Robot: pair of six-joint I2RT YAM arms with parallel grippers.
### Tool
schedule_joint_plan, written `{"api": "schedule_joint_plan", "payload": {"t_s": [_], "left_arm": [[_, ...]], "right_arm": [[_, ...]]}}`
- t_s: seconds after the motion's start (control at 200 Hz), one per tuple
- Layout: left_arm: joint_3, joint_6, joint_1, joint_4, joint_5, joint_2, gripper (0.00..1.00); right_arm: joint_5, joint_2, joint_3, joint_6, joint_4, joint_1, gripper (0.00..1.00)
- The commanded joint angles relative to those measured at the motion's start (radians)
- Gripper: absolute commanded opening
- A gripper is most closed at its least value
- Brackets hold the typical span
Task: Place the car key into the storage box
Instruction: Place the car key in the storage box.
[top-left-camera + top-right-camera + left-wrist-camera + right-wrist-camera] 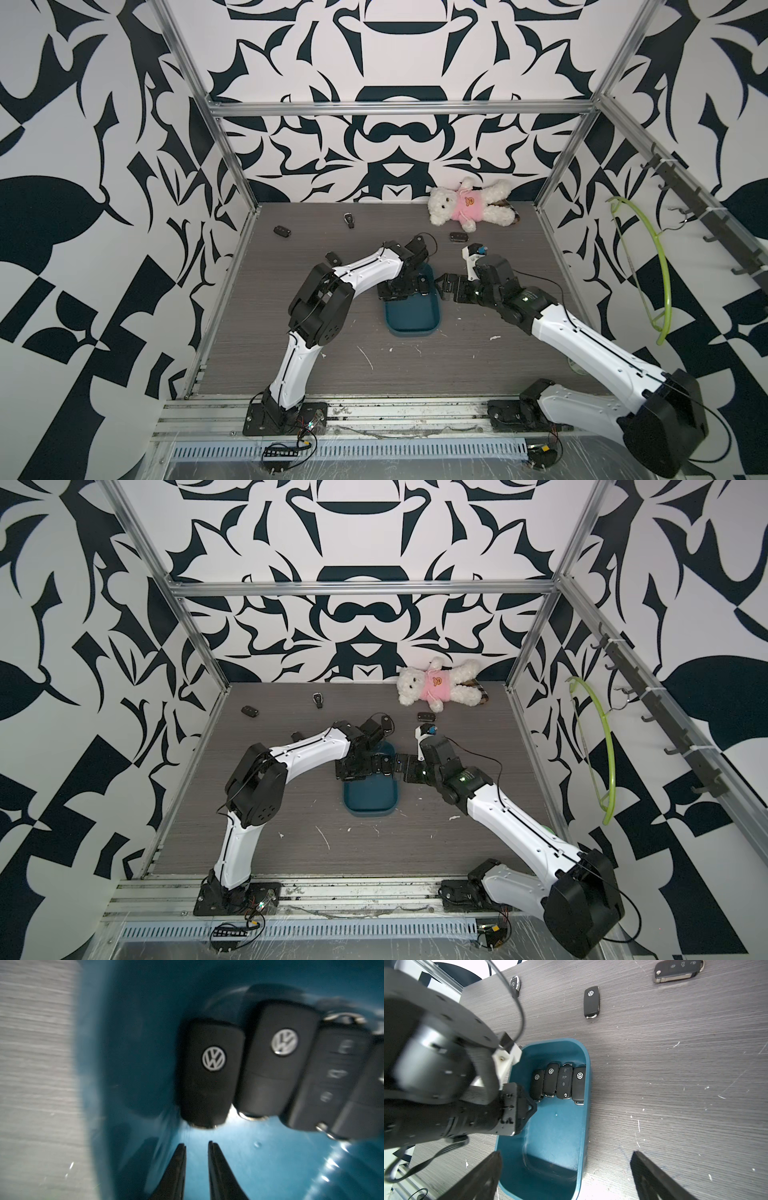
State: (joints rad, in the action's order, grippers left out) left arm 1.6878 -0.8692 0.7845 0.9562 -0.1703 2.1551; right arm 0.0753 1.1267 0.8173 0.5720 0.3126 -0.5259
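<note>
Downward, left arm (365,266) into storage box (411,320), left fingers (176,1172) narrow, empty; right fingers (477,1178) wide

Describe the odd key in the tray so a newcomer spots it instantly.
Find the teal storage box in the middle of the grey table. Four black fobs lie side by side in its far half. The target fob alone shows its buttons; its three neighbours show a round badge.

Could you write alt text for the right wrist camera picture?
A teal storage box on a grey wood-grain table holds four black car keys side by side at one end, with the left gripper reaching in beside them. Three more keys lie loose on the table, and the right gripper stands open in the foreground.
</note>
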Motion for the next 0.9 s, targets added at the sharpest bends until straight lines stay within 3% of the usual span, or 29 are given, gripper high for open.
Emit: {"api": "schedule_joint_plan", "payload": {"t_s": [0.0,0.315,0.605,0.895], "left_arm": [[0.024,0.03,-0.016,0.009,-0.026,0.034,0.24],[0.063,0.049,-0.018,0.018,-0.038,0.052,0.27],[0.051,0.052,-0.019,0.036,-0.025,-0.019,0.29],[0.023,0.079,-0.038,0.003,-0.006,-0.171,0.43]], "right_arm": [[0.0,-0.025,0.029,-0.006,-0.013,0.003,0.99],[0.0,-0.021,0.033,-0.007,-0.014,0.002,0.99],[0.003,-0.003,0.047,-0.012,-0.012,0.003,0.99],[-0.009,0.088,0.118,-0.006,-0.012,0.004,0.99]]}}
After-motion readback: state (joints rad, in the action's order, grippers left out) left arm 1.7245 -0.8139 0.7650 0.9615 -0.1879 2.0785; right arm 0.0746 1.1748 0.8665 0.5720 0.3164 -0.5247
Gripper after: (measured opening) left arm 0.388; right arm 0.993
